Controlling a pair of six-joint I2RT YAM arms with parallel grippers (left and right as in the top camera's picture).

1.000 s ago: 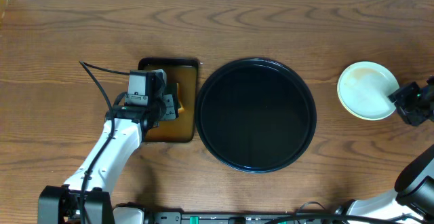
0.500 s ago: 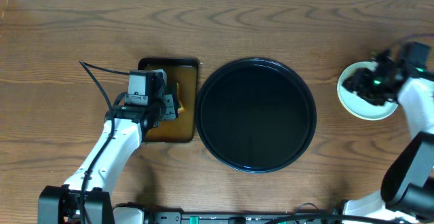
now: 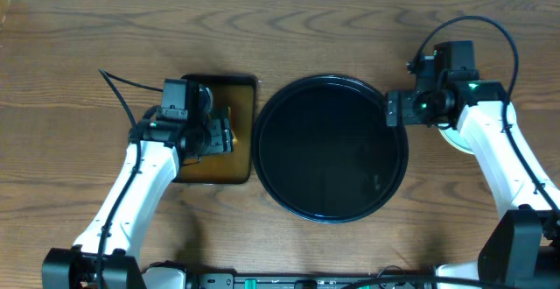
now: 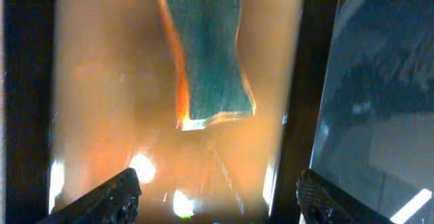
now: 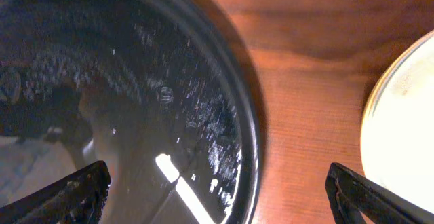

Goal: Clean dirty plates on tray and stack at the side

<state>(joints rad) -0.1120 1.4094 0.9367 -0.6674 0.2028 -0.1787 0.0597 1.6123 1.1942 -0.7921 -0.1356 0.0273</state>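
The round black tray (image 3: 332, 149) sits mid-table with no plate on it. A white plate (image 3: 452, 138) lies on the wood to its right, mostly hidden under my right arm; its pale rim (image 5: 403, 129) shows in the right wrist view. My right gripper (image 3: 393, 110) hovers open over the tray's right rim (image 5: 247, 108), empty. At the left, my left gripper (image 3: 215, 136) is open above a small brown tray (image 3: 214, 171). A green and orange sponge (image 4: 209, 58) lies loose on it, ahead of the open fingers (image 4: 102, 197).
The black tray's left edge (image 4: 380, 81) runs close beside the brown tray. A black cable (image 3: 122, 101) trails from the left wrist. Bare wood surrounds both trays.
My left gripper opened and let go of the sponge, backing off slightly. My right arm swung left from the white plate to the black tray's right rim and opened wide.
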